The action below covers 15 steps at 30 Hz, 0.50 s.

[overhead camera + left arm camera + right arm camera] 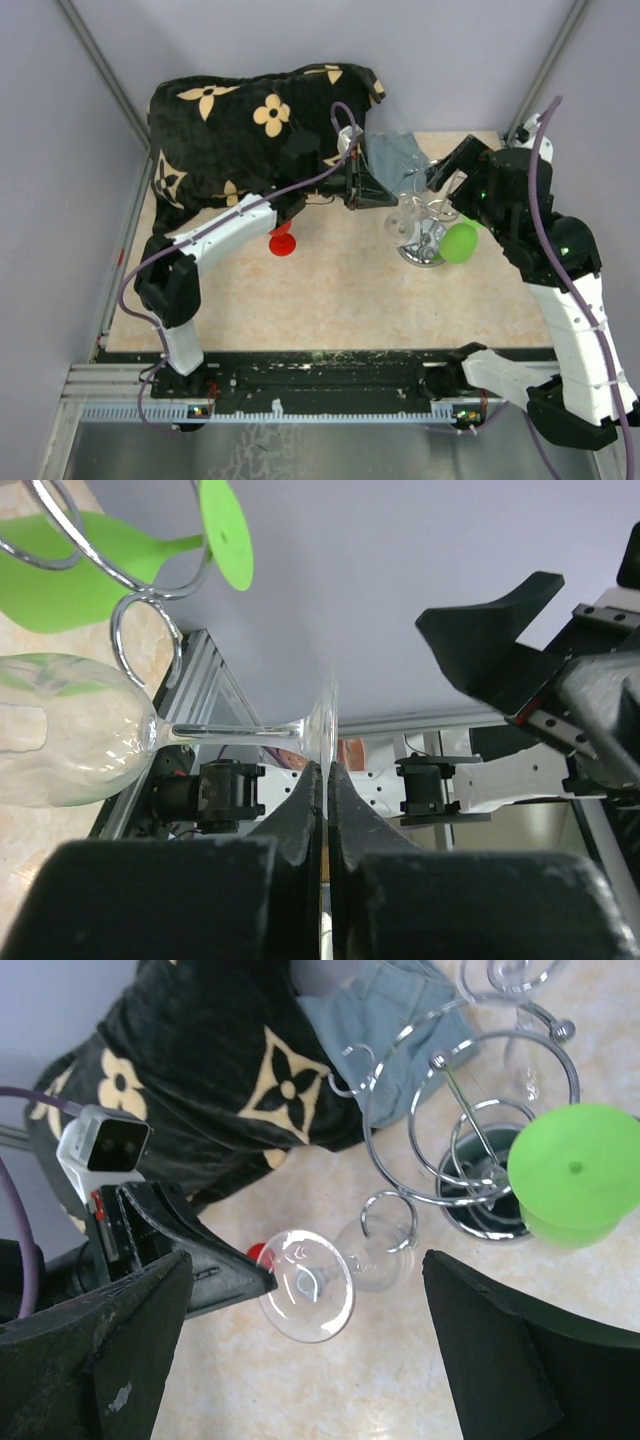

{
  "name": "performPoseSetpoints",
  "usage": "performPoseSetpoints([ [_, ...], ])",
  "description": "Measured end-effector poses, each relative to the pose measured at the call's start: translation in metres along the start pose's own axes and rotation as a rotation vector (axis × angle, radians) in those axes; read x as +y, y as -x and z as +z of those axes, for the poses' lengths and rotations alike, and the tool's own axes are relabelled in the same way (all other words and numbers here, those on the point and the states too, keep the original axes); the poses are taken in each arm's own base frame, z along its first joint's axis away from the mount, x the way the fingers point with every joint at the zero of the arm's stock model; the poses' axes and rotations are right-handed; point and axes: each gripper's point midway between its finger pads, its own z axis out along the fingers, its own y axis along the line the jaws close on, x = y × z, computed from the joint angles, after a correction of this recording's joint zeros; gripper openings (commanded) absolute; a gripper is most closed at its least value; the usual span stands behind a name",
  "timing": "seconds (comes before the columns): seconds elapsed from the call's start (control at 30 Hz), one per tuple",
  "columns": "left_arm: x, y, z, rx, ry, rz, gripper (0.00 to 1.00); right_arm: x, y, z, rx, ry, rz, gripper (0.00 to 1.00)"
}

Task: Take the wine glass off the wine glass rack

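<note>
We can read no word, number or brand name in any of the views. The only printed marks we find are the tan flower and four-pointed star motifs [271,114] on the black cloth [215,150] at the upper left of the top view and of the right wrist view, and they carry no letters that we can make out.
</note>
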Motion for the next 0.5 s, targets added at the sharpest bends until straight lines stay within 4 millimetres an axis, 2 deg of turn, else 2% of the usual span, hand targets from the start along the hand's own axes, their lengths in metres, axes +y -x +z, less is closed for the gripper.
performPoseSetpoints([
  [0.1,-0.012,0.004,-0.008,-0.016,-0.015,0.049,0.00,0.014,0.018,-0.007,-0.037,0.038,0.006,0.97],
  [0.2,-0.019,0.009,-0.017,-0.033,-0.019,0.082,0.00,0.024,0.028,-0.009,-0.055,0.065,0.009,0.97],
  [0.5,-0.023,0.025,-0.039,-0.078,-0.009,0.133,0.00,0.032,0.025,-0.004,-0.036,0.088,0.000,0.98],
])
